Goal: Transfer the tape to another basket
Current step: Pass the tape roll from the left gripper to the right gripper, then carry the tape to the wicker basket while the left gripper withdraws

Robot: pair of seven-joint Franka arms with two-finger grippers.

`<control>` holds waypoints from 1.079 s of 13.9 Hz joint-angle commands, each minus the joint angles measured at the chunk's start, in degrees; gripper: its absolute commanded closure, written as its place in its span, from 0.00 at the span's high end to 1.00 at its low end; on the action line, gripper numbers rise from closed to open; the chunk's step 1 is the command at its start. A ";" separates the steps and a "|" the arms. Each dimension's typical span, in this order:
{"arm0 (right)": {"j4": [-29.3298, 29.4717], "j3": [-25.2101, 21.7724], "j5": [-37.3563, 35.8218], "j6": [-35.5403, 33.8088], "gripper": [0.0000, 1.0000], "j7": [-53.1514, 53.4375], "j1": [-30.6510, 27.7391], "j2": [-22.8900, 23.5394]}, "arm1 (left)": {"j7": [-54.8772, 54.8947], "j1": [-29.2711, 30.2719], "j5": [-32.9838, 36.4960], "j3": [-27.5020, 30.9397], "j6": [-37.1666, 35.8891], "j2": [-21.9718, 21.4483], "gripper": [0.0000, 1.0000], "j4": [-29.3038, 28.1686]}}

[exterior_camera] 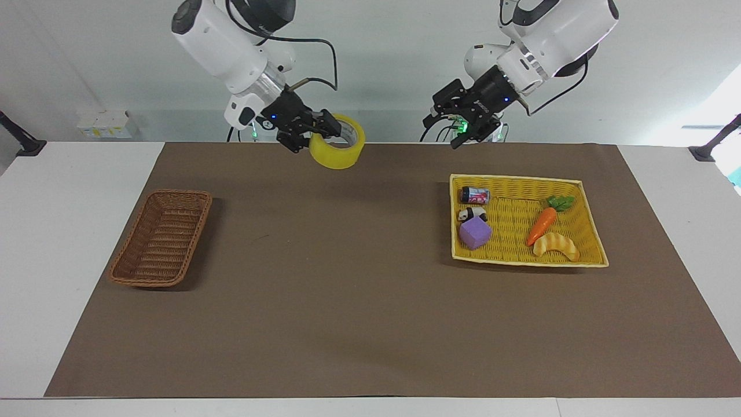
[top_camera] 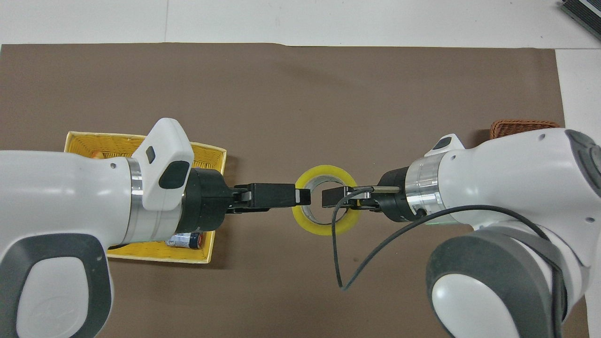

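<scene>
Toward the right arm's end of the table: the basket (exterior_camera: 162, 238) of brown wicker, on the brown mat (exterior_camera: 347, 324). Next, the right gripper (exterior_camera: 323, 128), up in the air over the middle of the mat. Grips the tape (exterior_camera: 336, 153) by its wall, one finger inside the pale core, the yellow roll tilted and hanging clear of the mat, well apart from the basket. Then the left gripper (exterior_camera: 443, 124), raised over the middle of the mat, apart from the tape. Stands with jaws spread, holding nothing. Toward the left arm's end: the yellow tray (exterior_camera: 590, 231), holding a small can (exterior_camera: 474, 194), a panda toy (exterior_camera: 472, 214), a purple cube (exterior_camera: 475, 234), a carrot (exterior_camera: 543, 223) and a pale bread piece (exterior_camera: 556, 245).
</scene>
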 commanded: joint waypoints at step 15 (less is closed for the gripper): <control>4.07 -0.60 -3.95 -0.41 0.00 -38.90 -34.05 14.67 | 6.71 16.27 36.29 0.98 -24.51 11.64 1.00 22.84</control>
